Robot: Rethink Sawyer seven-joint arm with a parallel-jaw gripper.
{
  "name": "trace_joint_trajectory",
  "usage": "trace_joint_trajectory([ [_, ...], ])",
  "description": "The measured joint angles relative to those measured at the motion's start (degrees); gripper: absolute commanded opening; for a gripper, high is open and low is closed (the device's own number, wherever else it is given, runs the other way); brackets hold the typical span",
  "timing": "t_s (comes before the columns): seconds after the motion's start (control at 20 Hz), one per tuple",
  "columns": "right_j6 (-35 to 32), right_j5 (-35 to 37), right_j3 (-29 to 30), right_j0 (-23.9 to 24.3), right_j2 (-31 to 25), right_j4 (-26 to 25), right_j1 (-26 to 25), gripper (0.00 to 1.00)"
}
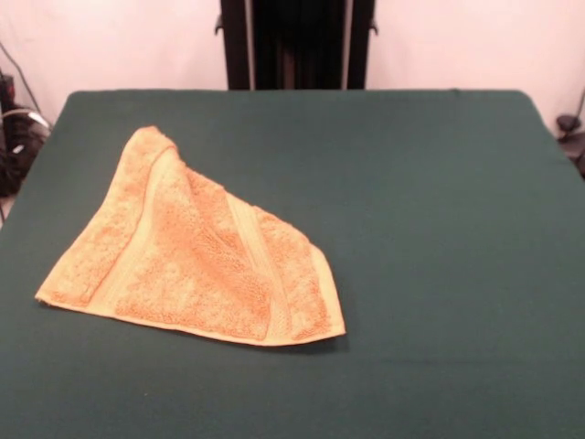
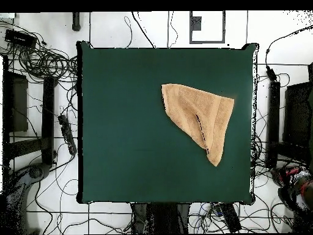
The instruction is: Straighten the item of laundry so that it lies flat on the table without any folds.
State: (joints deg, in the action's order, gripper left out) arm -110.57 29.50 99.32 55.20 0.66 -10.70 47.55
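Laundry here is a small orange-tan terry washcloth (image 1: pixel 192 261), doubled over itself into a rough triangle on the large dark green felt-topped table (image 1: pixel 430 229). In the front view it lies on the left half of the table, about midway between the near and far edges; in the overhead view the same cloth (image 2: pixel 200 118) sits toward the right side, well clear of every edge. Its long axis runs from a narrow point at the far end, as the front view has it, down to a wide hemmed edge nearest that camera. A flat woven band crosses the upper layer on a slant, and a raised fold line runs along the upper layer, so at least one flap is lying over the rest. That folded flap is what the coming move turns on: judged from how it lies, the top layer would have to be drawn outward from the fold line to open the square.

No gripper shows in the front view; only the black pedestal (image 1: pixel 297 44) stands at the table's far side, so whether the fingers are open or closed cannot be told from that view. Which corner lies underneath is hidden by the top layer, and no white tag can be made out
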Motion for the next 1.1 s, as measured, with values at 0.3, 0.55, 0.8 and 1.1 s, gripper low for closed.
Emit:
trace_joint_trajectory([
  [0.3,3.0,0.0,-0.3,3.9,-7.4,-4.5,-0.4,1.00],
  [0.55,5.0,1.4,-1.8,4.5,-11.5,-6.7,-0.5,1.00],
  [0.8,6.3,6.2,-4.7,4.3,-15.5,-7.3,-0.7,1.00],
  [1.1,6.3,10.7,-7.9,3.3,-17.1,-7.8,-1.7,1.00],
])
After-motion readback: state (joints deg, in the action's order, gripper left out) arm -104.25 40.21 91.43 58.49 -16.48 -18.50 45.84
